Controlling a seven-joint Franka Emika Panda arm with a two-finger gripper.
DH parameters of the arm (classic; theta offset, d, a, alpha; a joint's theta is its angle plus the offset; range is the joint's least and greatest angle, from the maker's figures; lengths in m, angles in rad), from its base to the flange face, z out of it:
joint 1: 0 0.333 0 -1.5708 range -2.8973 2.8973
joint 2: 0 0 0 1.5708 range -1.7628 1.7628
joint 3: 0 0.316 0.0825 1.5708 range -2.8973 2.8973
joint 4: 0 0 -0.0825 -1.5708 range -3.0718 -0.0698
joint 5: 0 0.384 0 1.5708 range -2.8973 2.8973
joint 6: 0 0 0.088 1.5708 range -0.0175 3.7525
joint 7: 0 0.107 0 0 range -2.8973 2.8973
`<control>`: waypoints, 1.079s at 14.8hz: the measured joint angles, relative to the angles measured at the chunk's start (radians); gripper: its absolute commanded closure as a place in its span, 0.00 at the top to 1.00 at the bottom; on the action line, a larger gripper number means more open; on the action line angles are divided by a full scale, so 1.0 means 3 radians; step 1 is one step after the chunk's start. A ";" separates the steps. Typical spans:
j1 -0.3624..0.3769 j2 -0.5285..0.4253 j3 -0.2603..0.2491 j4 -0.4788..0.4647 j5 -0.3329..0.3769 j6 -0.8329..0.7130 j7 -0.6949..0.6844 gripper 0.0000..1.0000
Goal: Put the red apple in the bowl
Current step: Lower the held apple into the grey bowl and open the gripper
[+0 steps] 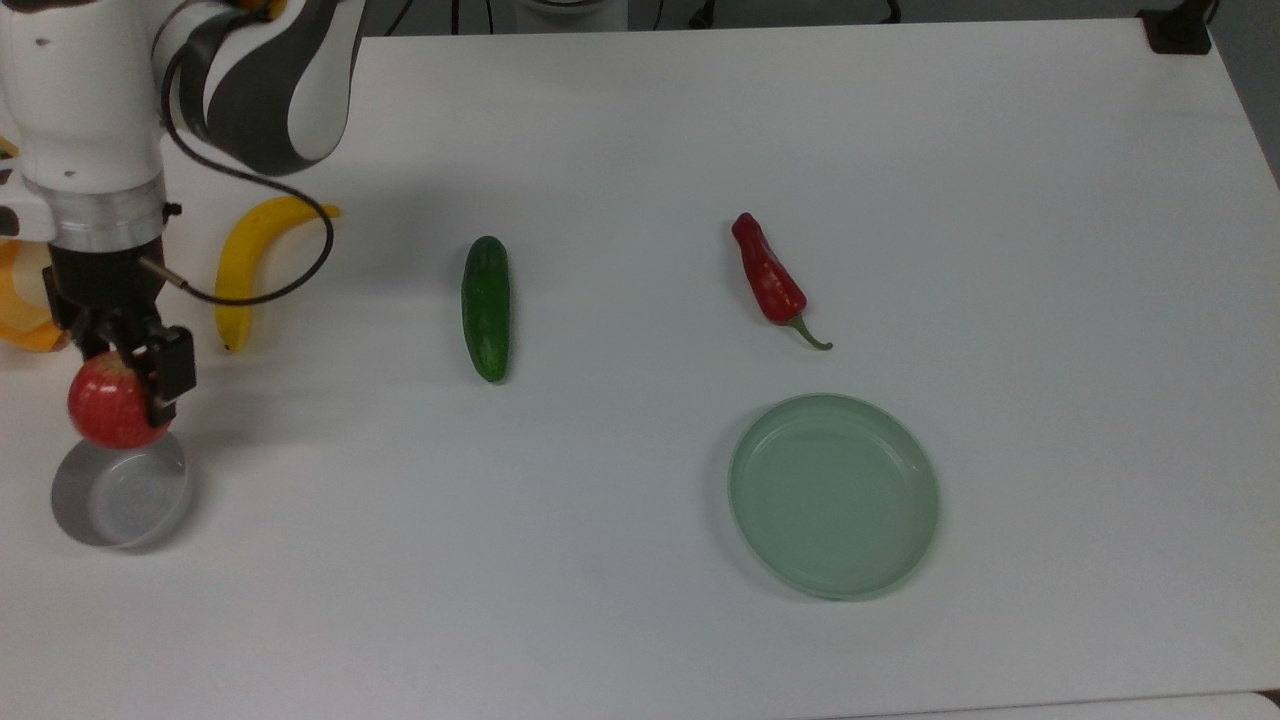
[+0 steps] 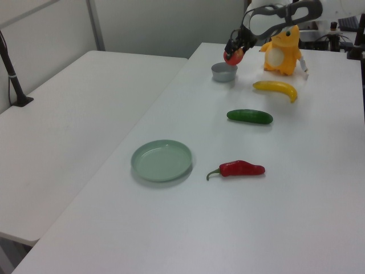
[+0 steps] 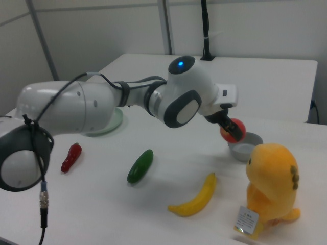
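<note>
Gripping the red apple (image 1: pixel 112 412), the gripper (image 1: pixel 120 385) sits at the left edge of the top view, jaws clamped on the fruit's sides. The apple covers the upper rim of the bowl (image 1: pixel 125 495) just below it in the frame. The arm hides most of the orange plush toy (image 1: pixel 22 312); a banana (image 1: pixel 245 262), cucumber (image 1: pixel 486 306), chili pepper (image 1: pixel 768 274) and green plate (image 1: pixel 833 495) spread across the white table (image 1: pixel 900 150).

Left view, top centre: the apple (image 2: pixel 232 56) hangs right above the bowl (image 2: pixel 223 72), tiny and hard to read.

Right view, middle right: the gripper (image 3: pixel 231 128) holds the apple (image 3: pixel 234 129) over the bowl (image 3: pixel 245 146), with the plush (image 3: pixel 270 185) wholly in frame low right.
</note>
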 measured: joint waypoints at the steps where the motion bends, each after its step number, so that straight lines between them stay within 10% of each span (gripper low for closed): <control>1: -0.0016 0.0080 0.0002 0.0061 0.0001 0.0128 0.0042 0.00; 10: -0.0067 0.0450 0.0009 0.0153 0.0001 0.0748 0.0179 0.00; 16: -0.0065 0.0452 0.0024 0.0158 0.0001 0.0748 0.0185 0.22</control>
